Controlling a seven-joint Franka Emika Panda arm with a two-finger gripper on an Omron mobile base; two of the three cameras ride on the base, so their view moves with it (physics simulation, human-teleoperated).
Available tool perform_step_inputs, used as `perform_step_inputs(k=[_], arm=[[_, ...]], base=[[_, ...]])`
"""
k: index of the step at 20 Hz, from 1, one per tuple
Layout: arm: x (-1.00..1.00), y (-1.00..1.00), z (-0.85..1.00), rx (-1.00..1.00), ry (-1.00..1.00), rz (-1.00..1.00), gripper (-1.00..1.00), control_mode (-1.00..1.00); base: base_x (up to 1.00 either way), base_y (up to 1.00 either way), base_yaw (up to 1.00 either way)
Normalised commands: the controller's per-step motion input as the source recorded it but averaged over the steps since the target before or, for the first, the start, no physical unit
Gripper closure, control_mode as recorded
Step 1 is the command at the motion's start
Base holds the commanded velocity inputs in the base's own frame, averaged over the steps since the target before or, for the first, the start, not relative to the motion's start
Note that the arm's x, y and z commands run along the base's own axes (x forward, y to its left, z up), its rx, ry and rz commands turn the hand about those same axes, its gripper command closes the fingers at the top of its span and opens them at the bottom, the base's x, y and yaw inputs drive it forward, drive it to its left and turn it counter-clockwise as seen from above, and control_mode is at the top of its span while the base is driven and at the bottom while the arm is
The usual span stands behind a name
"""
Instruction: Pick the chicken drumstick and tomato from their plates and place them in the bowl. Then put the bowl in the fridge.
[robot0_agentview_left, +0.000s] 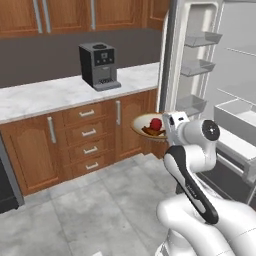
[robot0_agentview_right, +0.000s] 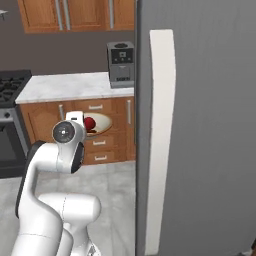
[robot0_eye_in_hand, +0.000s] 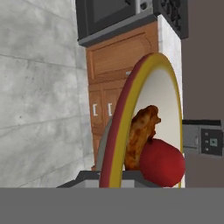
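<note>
plainly, the risk here is spilling: the bowl hangs in mid-air beside the open fridge, held at its rim by the claw, which is clenched on it. any tilt or a knock against the door bins could roll the tomato out, i judge. the bowl carries both the tomato and the chicken drumstick, touching each other. the bins look empty. a coffee machine stands on the counter, well apart.
</note>
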Motion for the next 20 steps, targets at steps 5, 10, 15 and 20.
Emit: perform_step_inputs(k=[5, 10, 15, 20], arm=[[0.00, 0.00, 0.00, 0.00, 0.00, 0.00, 1.00, 1.00], [0.00, 0.00, 0.00, 0.00, 0.00, 0.00, 1.00, 1.00], [0.00, 0.00, 0.00, 0.00, 0.00, 0.00, 1.00, 1.00], [0.00, 0.00, 0.00, 0.00, 0.00, 0.00, 1.00, 1.00]], base=[[0.44, 0.50, -0.43], [0.62, 0.44, -0.22], [0.85, 0.35, -0.09], [0.73, -0.13, 0.32]])
